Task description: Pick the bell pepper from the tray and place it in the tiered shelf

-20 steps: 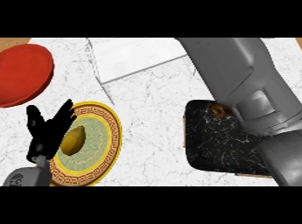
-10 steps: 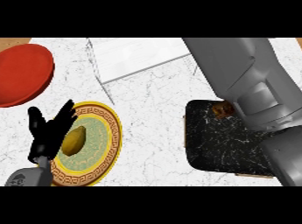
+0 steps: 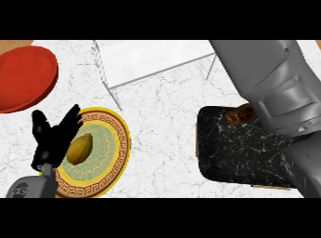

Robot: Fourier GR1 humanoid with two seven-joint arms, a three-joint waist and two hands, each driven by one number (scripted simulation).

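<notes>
Bell pepper last, biggest first: my right forearm overhangs the dark tray, hiding its robot hand, so I cannot tell its state. My left robot hand rests open, fingers up, beside the plate. At the tray's far edge, the pepper is probably light, stiff and slick, so I'd wrap its body.

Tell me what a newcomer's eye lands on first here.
The grey right forearm fills the right side, over a black marbled tray where a brownish bell pepper peeks out at the far edge. At left lie a red plate and a gold-patterned plate holding a yellowish item, the open left hand resting at its left rim.
</notes>
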